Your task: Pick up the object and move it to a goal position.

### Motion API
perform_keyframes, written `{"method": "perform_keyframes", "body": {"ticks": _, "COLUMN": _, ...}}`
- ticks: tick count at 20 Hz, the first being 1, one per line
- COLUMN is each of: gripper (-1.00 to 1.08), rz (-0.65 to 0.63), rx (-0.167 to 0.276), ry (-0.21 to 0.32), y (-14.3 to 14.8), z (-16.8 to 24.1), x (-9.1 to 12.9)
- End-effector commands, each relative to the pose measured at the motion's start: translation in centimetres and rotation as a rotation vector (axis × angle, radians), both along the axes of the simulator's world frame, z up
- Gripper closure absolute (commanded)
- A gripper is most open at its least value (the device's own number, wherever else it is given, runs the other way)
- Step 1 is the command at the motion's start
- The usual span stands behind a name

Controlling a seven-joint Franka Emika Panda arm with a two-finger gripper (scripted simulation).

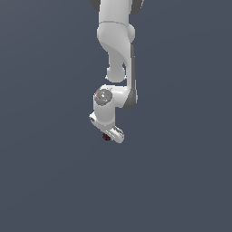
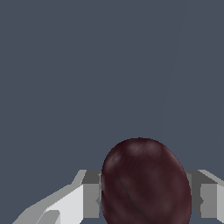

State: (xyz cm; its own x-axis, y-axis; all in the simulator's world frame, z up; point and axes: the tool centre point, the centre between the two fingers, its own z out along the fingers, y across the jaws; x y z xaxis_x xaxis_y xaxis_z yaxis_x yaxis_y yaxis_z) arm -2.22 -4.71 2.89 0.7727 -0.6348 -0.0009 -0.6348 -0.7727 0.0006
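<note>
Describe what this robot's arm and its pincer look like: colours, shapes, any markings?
The arm is glossy white, built of rounded, bulging segments with dark grey bands along the joints. One joint carries a round, mottled grey cap. No cables or lettering show. The pincer has angular fingers, white and grey with flat grey inner faces.

The ball (image 2: pixel 146 183) sits between the jaws, a finger (image 2: pixel 70 203) pressed against each of its sides.

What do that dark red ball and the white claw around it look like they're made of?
The ball looks like smooth, slightly glossy fruit skin, plum-like, with faint sheen and mottling; possibly rubber. The gripper looks like hard matte white and grey plastic or painted metal, judging by flat, sharp-edged faces.
</note>
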Motion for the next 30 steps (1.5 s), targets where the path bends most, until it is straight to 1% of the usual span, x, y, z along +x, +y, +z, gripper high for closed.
{"method": "perform_keyframes", "body": {"ticks": 1, "gripper": 1.08, "rz": 0.000, "rx": 0.000, "ry": -0.001, "y": 0.0, "z": -0.1, "x": 0.0}}
{"method": "perform_keyframes", "body": {"ticks": 12, "gripper": 1.08, "rz": 0.001, "rx": 0.000, "ry": -0.001, "y": 0.0, "z": 0.1, "x": 0.1}}
{"method": "perform_keyframes", "body": {"ticks": 17, "gripper": 1.08, "rz": 0.001, "rx": 0.000, "ry": -0.001, "y": -0.5, "z": 1.4, "x": 0.4}}
{"method": "perform_keyframes", "body": {"ticks": 23, "gripper": 1.08, "rz": 0.000, "rx": 0.000, "ry": -0.001, "y": -1.8, "z": 4.8, "x": 1.3}}
{"method": "perform_keyframes", "body": {"ticks": 30, "gripper": 1.08, "rz": -0.001, "rx": -0.001, "ry": -0.001, "y": -4.1, "z": 11.0, "x": 3.0}}
